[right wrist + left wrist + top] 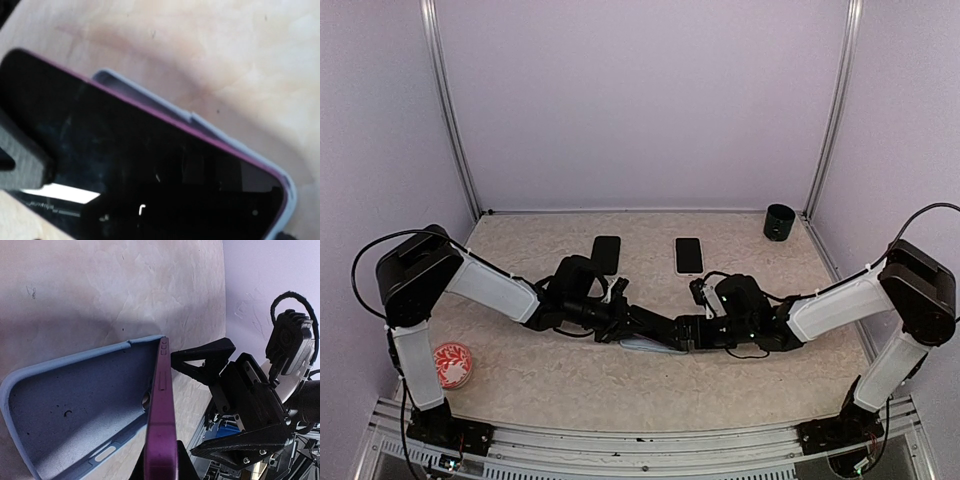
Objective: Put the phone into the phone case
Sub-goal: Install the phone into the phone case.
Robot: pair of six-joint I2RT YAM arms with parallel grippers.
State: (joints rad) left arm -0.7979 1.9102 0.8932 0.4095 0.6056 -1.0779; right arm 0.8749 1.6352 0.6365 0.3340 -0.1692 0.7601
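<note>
At the centre of the beige speckled table (pixel 620 395), the two arms meet over one light blue soft rectangular phone case (pixel 75 410), which lies open side up. One purple-edged phone with a black glass screen (pixel 161 420) leans with one end raised and the other down in the end of this case, its end corner meeting the case corner; it is not seated flat. The left gripper (pixel 645 330) has its jaws pressed together on the raised part of this phone. The right gripper (pixel 192 405) has its jaws spread wide and holds nothing; one black fingertip (pixel 202 356) sits just beside the phone's end, and contact cannot be confirmed. Farther back lie two flat rectangular slabs, well apart from the case: one all-black slab (pixel 606 254) and one pale-rimmed dark slab (pixel 689 255). One black cylindrical cup (pixel 779 222) stands at the far right corner. One red-and-white round disc (pixel 452 365) rests near the left arm base.
</note>
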